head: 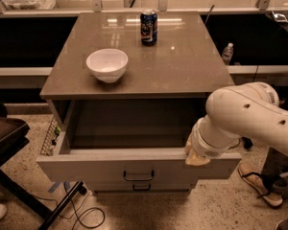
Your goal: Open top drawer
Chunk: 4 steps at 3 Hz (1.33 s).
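Observation:
The top drawer [86,169] is pulled far out of the grey cabinet, showing its deep, empty grey box and a small dark bar handle [138,177] at the middle of its front. My gripper [198,156] sits at the drawer's front rim, right of the handle, at the end of my bulky white arm [249,116]. The arm covers the drawer's right end. A sliver of a lower drawer front with its own handle [140,188] shows beneath.
A white bowl [107,64] and a dark soda can [149,27] stand on the cabinet top [182,66]. A dark chair base [19,176] and cables lie at the left on the floor. A person's shod foot [259,186] is at the right.

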Available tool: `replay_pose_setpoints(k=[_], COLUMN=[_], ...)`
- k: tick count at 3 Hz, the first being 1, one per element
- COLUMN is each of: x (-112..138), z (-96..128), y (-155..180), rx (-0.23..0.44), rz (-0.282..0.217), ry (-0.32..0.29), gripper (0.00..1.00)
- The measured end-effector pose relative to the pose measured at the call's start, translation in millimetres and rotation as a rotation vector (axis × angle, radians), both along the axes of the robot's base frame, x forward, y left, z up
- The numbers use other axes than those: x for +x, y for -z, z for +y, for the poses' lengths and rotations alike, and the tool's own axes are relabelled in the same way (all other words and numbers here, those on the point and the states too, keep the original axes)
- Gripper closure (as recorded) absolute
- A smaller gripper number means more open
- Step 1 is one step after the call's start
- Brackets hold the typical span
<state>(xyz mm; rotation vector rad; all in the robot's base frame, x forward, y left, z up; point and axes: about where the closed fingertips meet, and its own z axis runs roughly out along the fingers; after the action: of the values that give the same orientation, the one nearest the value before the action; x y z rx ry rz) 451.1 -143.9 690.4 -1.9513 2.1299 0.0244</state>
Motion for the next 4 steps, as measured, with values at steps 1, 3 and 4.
replay_pose_setpoints(k=[1, 3, 4], x=[-0.1, -1.0, -1.5], z=[0.0, 0.3, 0.5], y=[-1.0, -1.8, -2.2], rx=[0.0, -0.003, -0.004], rz=[0.0, -0.002, -0.002], ry=[0.0, -0.002, -0.003], gripper=[0.98, 0.53, 0.3])
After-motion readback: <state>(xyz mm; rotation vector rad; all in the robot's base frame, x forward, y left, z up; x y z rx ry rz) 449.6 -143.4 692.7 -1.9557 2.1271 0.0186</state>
